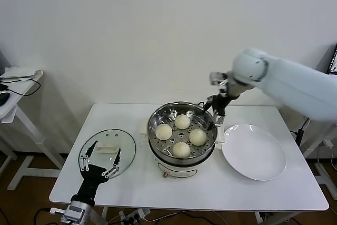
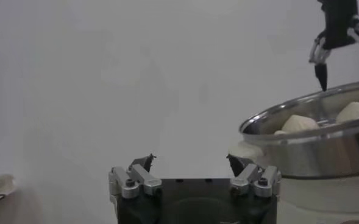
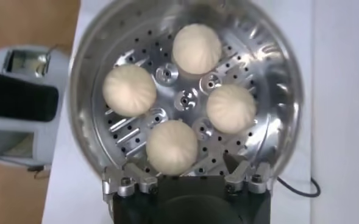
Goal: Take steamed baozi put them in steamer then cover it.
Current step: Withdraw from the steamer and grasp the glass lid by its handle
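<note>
A rectangular white table (image 1: 253,193) carries everything. At its centre stands one round shiny stainless-steel steamer (image 1: 156,121) on a cream-white pot base, mouth facing straight up, uncovered. To its right lies one flat white round plate (image 1: 254,152); to its left lies one round clear glass lid (image 1: 125,148) with a white handle, flat on the table. Four small round cream-white baozi (image 3: 193,49) sit on the perforated floor, in a diamond; being round, they show no long axis. The right gripper (image 1: 217,119) hangs over the steamer's right rim, jaws spread, holding nothing. The left gripper (image 1: 100,162) hovers at the lid, jaws spread. The head and right wrist views show the floor's holes; the left wrist view shows the steamer from the side.
</note>
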Controlling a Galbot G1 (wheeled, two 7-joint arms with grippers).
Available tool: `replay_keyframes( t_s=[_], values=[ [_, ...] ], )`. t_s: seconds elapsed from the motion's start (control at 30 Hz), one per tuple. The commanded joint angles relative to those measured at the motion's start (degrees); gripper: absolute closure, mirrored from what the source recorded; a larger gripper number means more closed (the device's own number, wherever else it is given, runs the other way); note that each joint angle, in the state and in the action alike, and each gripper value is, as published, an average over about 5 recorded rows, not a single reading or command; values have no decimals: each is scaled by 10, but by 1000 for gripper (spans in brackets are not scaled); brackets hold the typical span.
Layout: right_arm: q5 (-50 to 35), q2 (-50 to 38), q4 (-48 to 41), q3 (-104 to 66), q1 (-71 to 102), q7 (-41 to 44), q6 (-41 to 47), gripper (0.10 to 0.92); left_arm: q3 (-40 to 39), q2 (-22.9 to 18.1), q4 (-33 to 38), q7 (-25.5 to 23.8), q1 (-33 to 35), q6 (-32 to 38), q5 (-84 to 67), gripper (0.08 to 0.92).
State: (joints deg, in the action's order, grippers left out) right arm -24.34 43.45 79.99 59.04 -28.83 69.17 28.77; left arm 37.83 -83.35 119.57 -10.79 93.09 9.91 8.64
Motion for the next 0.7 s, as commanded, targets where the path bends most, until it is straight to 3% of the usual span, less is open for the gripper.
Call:
replay_keyframes(
  t_s=[0.03,0.17,0.3,0.47,0.7],
  values=[
    [-105,-178,23,-336,217,-124,-91,203,9,2,6,-5,-15,-22,-39,177],
    [-208,-212,58,-506,413,-311,-195,203,15,-4,-7,11,-33,-14,-41,177],
    [-243,-203,111,-717,641,-440,-248,203,17,-8,-15,25,-43,-5,-54,177],
    [-236,-105,171,-941,877,-553,-281,203,18,-10,-23,30,-54,12,-63,177],
    [-148,61,248,-1065,1051,-640,-332,203,12,-11,-24,39,-65,18,-68,177]
  ],
)
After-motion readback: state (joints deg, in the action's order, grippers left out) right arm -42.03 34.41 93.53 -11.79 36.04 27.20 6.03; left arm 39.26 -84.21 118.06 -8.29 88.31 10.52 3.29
